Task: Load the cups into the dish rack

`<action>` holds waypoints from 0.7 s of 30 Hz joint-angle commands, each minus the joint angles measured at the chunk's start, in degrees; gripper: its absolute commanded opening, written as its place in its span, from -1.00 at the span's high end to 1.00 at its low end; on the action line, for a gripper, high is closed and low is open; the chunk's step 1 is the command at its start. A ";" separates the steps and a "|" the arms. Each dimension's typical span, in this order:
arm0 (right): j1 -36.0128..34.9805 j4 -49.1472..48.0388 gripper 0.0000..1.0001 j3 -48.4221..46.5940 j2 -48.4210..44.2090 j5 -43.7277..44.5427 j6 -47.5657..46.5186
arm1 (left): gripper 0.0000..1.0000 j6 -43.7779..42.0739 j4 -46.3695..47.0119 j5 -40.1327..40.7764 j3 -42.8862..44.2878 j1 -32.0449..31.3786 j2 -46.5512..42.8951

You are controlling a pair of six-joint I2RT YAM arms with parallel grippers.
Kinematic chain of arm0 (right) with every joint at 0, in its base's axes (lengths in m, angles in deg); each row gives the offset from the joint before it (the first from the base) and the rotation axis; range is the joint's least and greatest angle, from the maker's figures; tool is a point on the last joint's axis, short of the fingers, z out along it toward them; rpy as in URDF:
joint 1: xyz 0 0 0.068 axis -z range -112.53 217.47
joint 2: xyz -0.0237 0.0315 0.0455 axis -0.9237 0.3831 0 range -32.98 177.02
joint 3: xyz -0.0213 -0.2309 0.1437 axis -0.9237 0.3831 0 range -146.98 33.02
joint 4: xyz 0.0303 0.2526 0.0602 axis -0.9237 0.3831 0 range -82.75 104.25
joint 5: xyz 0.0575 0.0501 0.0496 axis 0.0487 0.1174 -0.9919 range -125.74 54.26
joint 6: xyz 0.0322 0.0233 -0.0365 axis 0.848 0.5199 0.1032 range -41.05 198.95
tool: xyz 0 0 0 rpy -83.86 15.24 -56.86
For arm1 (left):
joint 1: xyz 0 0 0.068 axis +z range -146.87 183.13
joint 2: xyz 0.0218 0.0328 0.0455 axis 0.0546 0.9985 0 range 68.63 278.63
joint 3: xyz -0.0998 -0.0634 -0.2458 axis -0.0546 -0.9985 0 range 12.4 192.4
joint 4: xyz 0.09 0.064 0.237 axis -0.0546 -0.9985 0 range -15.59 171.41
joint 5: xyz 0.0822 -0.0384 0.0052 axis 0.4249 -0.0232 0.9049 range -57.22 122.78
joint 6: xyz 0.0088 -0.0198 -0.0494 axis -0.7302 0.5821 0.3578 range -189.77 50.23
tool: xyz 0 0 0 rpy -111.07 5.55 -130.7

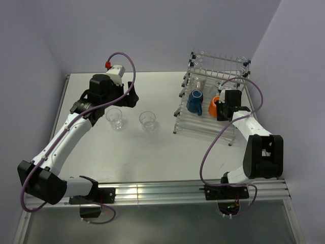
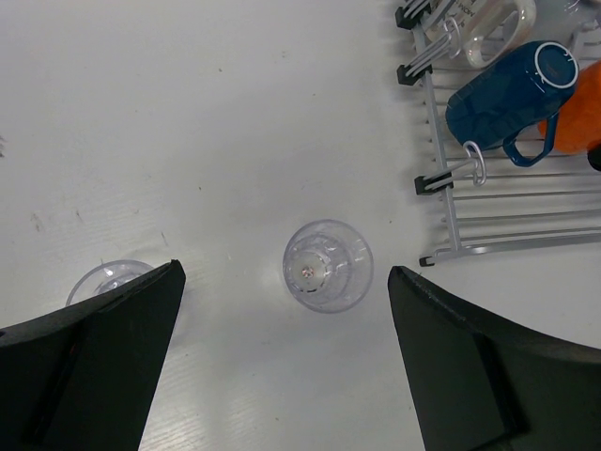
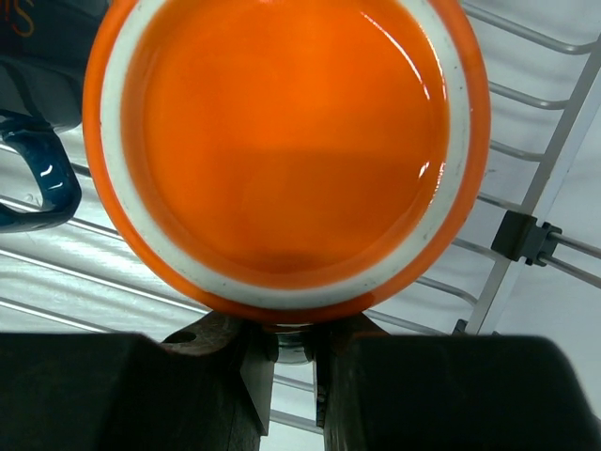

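Two clear glass tumblers (image 1: 115, 118) (image 1: 148, 121) stand on the white table, left of the dish rack (image 1: 205, 124). My left gripper (image 1: 130, 98) is open and empty above them. In the left wrist view one tumbler (image 2: 328, 265) lies just beyond the gap between the fingers, and the other (image 2: 111, 278) is partly hidden by the left finger (image 2: 103, 357). My right gripper (image 1: 222, 111) is shut on the orange mug (image 1: 214, 105), which sits in the rack. Its round orange face (image 3: 282, 141) fills the right wrist view, and the fingers (image 3: 216, 385) are closed at its near edge. The blue mug (image 1: 195, 101) lies in the rack beside it. A clear glass mug (image 2: 484, 26) lies further back.
The rack's rods (image 3: 540, 178) and a black fitting (image 3: 526, 237) run under and to the right of the orange mug. The blue mug's handle (image 3: 38, 188) is close on its left. Upright prongs (image 1: 218, 63) stand at the rack's far end. The table's near rail (image 1: 152, 192) runs by the arm bases.
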 commanded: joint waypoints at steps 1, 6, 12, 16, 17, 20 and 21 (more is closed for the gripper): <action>0.05 -6.11 0.57 -0.51 -0.66 0.73 -0.77 | -0.99 -0.20 0.87 0.97 1.96 -0.13 0.23; 0.13 -6.72 0.35 -0.07 -1.02 0.11 -1.39 | -0.99 -0.56 0.87 1.15 1.25 -0.13 0.32; 0.13 -5.59 -0.02 -0.86 -0.66 -0.68 -1.39 | -0.99 -1.96 -0.01 0.71 1.78 -0.05 0.67; 0.13 -4.44 -0.35 -1.04 -2.77 -0.94 -1.04 | -0.99 -4.77 -1.15 -1.39 1.87 -0.13 0.93; 0.13 -4.01 -0.42 -1.13 -3.30 -0.86 -0.95 | -0.99 -6.43 -2.02 -3.05 2.13 -0.05 1.02; 0.13 -2.16 -0.66 -1.39 -6.02 -0.86 -1.04 | -0.99 -9.15 -4.22 -5.35 2.74 -0.05 1.98; 0.13 -1.11 -0.84 -1.39 -7.59 -0.68 -0.86 | -0.99 -9.87 -4.93 -6.49 3.01 -0.05 2.94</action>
